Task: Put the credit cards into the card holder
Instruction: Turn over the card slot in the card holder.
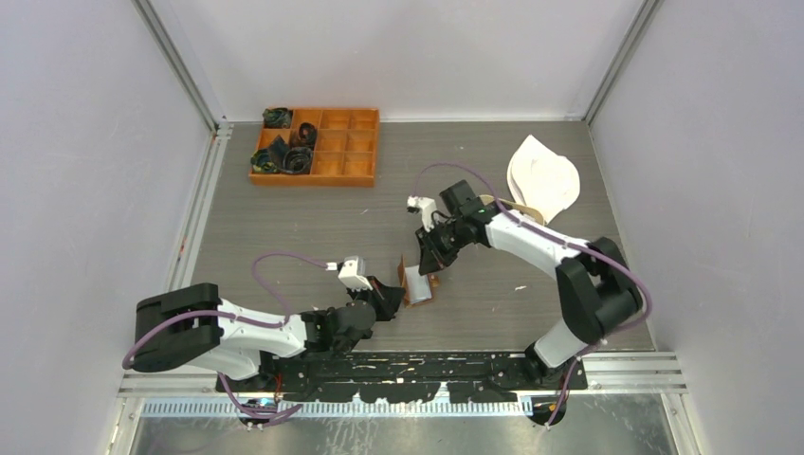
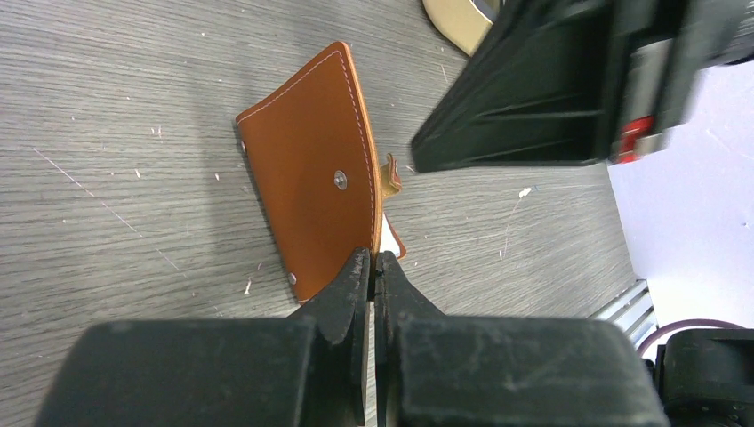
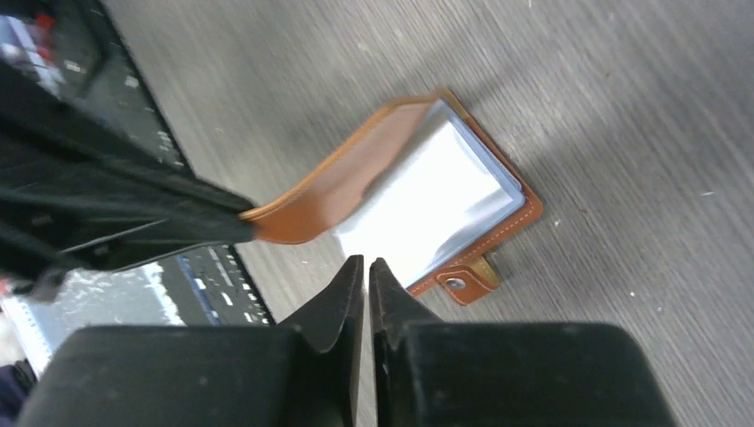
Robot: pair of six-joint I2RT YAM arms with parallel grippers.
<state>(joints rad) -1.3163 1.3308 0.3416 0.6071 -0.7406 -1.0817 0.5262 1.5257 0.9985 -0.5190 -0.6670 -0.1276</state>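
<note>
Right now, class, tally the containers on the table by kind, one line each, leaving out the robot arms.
Orange compartment box: 1
Brown leather card holder: 1
Oval tan-rimmed tray: 1
Total: 3

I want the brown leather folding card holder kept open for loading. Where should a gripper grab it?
On the brown leather folding card holder, pinch the raised cover's free edge from the left arm's side, as the left gripper does: that thin flap stands up, and the white card inside is left reachable.
</note>
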